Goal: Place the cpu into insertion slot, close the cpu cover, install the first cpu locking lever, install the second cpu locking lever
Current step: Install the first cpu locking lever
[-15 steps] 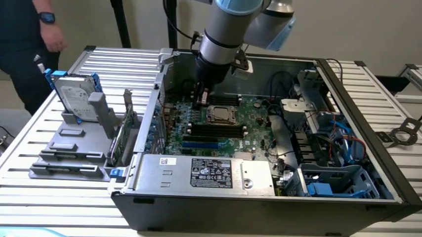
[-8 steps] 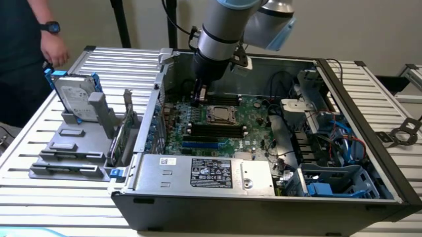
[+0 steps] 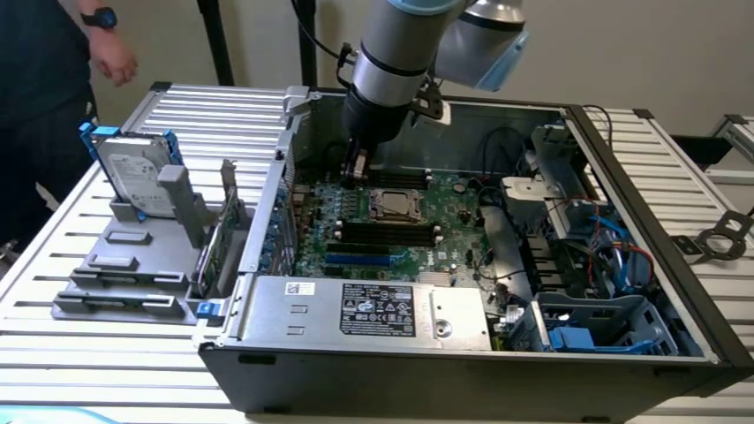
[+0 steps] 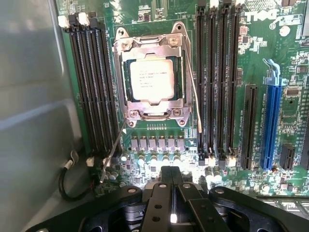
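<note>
The cpu (image 4: 152, 79), a silvery square chip, lies in the insertion slot (image 3: 395, 205) on the green motherboard. The cpu cover (image 4: 124, 72), a silvery frame, lies flat around it. One thin wire locking lever (image 4: 195, 101) runs along one side of the socket. Another lever (image 4: 113, 150) juts out at an angle from a socket corner. My gripper (image 4: 172, 170) is shut with nothing in it and hovers over the board a short way off the socket. In the exterior view my gripper (image 3: 353, 170) hangs just behind the socket, toward that view's left.
Black memory slots (image 4: 94, 87) flank the socket on both sides, with a blue slot (image 4: 271, 121) further off. The open computer case wall (image 3: 282, 168) rises close to my gripper. A hard drive (image 3: 130, 172) stands in a grey fixture at the exterior view's left, near a person's hand (image 3: 116, 57).
</note>
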Robot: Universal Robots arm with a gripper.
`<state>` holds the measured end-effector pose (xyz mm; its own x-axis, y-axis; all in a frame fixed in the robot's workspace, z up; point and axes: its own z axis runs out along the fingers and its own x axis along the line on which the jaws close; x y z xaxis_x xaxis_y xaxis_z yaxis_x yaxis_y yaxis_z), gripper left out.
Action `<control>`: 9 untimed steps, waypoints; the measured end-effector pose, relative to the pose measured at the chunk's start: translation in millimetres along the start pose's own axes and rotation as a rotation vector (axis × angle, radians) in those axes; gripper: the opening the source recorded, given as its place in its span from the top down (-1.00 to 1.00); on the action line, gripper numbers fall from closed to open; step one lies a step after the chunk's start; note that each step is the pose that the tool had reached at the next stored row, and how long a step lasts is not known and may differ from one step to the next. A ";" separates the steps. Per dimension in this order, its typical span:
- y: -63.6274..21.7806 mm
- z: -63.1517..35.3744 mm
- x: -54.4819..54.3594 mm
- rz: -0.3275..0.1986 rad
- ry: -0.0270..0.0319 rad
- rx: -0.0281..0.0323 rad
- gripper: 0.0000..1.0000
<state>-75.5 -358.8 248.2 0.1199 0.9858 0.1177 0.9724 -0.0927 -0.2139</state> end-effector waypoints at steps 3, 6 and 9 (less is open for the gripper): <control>-0.1 -0.4 0.1 0.033 0.0073 -0.0040 0.77; -0.1 -0.6 0.1 0.069 0.0153 -0.0084 0.77; -0.2 -0.8 0.1 0.108 0.0235 -0.0130 0.77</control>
<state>-75.6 -358.8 249.0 0.2285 0.9664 0.1174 0.9561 -0.2001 -0.2140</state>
